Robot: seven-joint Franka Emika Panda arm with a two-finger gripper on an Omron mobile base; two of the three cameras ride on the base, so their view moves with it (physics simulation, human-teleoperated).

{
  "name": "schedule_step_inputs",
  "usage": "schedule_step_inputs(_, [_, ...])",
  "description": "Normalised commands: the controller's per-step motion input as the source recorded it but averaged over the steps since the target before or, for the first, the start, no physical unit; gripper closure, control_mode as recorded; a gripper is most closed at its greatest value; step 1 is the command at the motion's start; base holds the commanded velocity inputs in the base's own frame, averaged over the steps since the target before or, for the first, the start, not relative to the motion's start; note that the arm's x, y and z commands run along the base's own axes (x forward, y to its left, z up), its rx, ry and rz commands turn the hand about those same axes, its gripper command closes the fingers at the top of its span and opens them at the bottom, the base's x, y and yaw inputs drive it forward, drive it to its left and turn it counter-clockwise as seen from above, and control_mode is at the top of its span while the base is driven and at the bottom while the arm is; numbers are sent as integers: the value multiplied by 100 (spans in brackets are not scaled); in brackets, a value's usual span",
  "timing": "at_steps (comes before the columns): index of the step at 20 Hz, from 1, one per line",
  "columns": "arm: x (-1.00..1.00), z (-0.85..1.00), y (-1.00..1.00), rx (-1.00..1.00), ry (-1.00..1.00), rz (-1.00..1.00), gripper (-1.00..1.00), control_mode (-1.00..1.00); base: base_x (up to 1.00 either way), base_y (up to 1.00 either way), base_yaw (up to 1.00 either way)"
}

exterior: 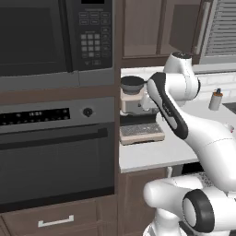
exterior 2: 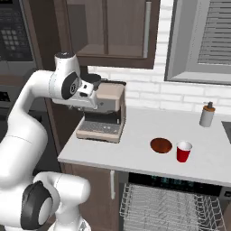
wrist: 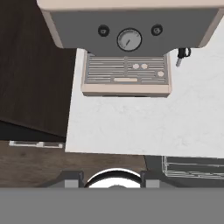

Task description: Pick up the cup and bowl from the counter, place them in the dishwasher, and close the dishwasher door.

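cup [exterior 2: 183, 151] & bowl [exterior 2: 161, 145] on counter [exterior 2: 135, 135] — close, not touching | claw [exterior 2: 85, 92] well apart, by coffee machine [exterior 2: 106, 110]

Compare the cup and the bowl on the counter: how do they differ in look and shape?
The cup is bright red, the bowl dark reddish-brown. The cup is tall and tapered, the bowl shallow and flat. The bowl is wider than the cup. Both stand upright, side by side on the white counter, above the dishwasher's wire rack.

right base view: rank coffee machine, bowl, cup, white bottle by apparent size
1. coffee machine, by far the largest.
2. bowl, the widest of the small items, but flat.
3. and 4. cup and white bottle look about alike; the bottle stands farther back on the counter, so no ranking between them.
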Motion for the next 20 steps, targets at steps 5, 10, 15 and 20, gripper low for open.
schedule_step_inputs(5, [0, 0, 0, 0, 0, 0, -100, 100, 0, 0, 0])
schedule_step_inputs(10, [0, 0, 0, 0, 0, 0, -100, 100, 0, 0, -18])
schedule_step_inputs(15, [0, 0, 0, 0, 0, 0, -100, 100, 0, 2, -56])
schedule_step_inputs(20, [0, 0, 0, 0, 0, 0, -100, 100, 0, 18, -60])
